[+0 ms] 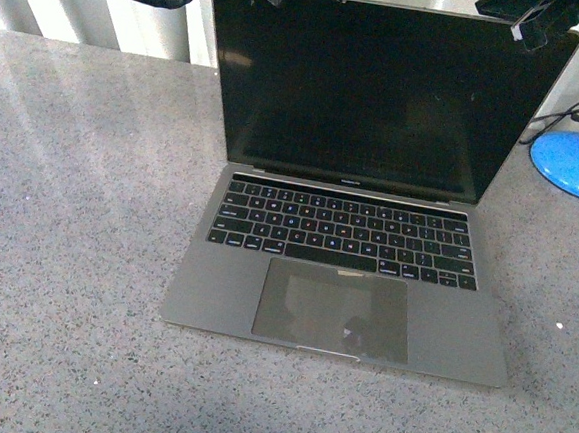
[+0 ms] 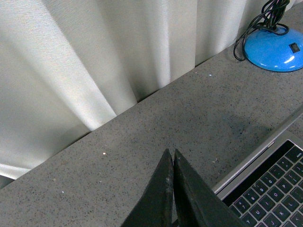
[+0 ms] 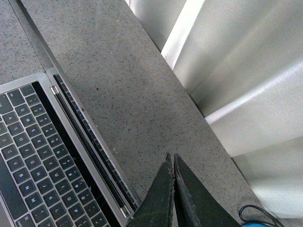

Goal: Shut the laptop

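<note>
Pinched together at the tips, the two dark fingers of the left gripper (image 2: 171,153) hold nothing, and the right gripper (image 3: 172,157) is closed and empty in the same way. In the front view both hang at the far edge of the scene, over the top rim of the lid: the left one near the lid's left corner, the right one by its right corner. Whether either touches the rim cannot be told. The laptop (image 1: 349,221) lies open in the middle of the grey speckled table (image 1: 69,209), turned slightly so its right side sits nearer the camera. Its dark screen (image 1: 379,93) stands upright and leans a little away, the black keyboard (image 1: 344,231) sits just below the hinge, and the trackpad (image 1: 332,308) is nearest the camera. At the far right, apart from the laptop, a blue base (image 1: 575,159) rests on the table with a black cable (image 2: 265,16) coiled on it. A white curtain (image 2: 94,56) hangs along the far edge.
</note>
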